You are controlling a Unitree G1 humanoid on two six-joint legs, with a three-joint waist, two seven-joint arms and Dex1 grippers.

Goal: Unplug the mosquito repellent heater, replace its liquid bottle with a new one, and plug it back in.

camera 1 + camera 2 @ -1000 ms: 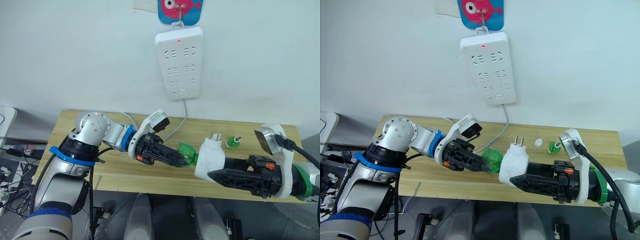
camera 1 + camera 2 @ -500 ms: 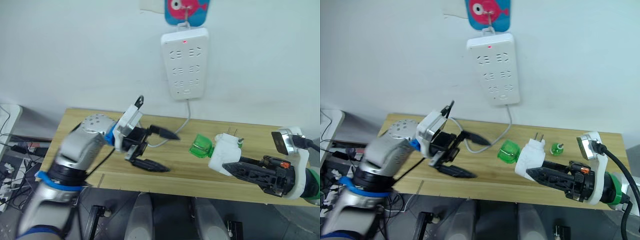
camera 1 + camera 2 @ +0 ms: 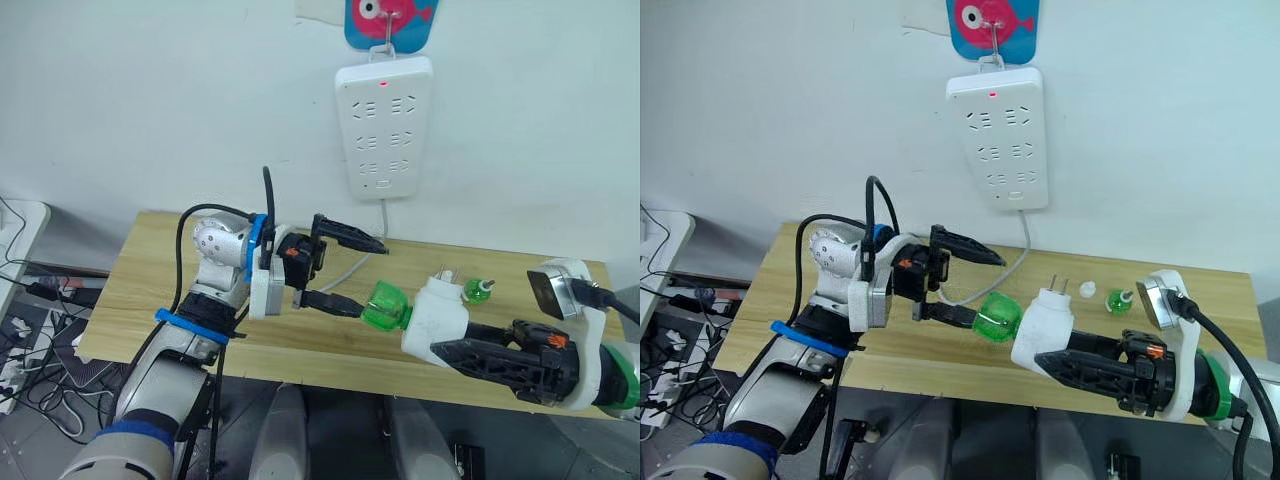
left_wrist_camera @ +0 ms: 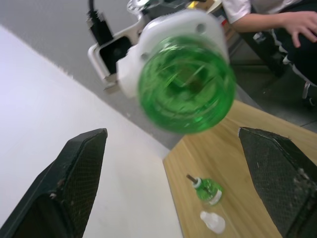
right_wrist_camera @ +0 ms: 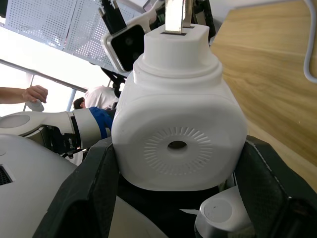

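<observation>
I have the mosquito repellent heater (image 3: 436, 312) clamped in the right gripper (image 3: 470, 355), held above the front of the tabletop (image 3: 150, 290), its two prongs tipped up and away from me and a green bottle (image 3: 385, 305) sticking out of its base toward my left side. So the unit's long axis runs roughly left to right, bottle end facing the left gripper (image 3: 345, 272), which is the nearer free arm. The left jaws are spread wide apart; in the head views one finger sits above and behind the bottle and the other reaches almost to its near end, though I can't tell whether it touches. From the left wrist view the bottle's round bottom faces straight between the two fingers (image 4: 81, 163), so I judge the next move is to push forward along that axis and close on the bottle. I can't tell whether this is the old bottle or the new one. A second small green bottle (image 3: 480, 290) stands on the tabletop beyond the heater, with a small white cap (image 3: 1088, 289) just beside it. The power strip (image 3: 385, 125) hangs on the wall, its sockets free.
</observation>
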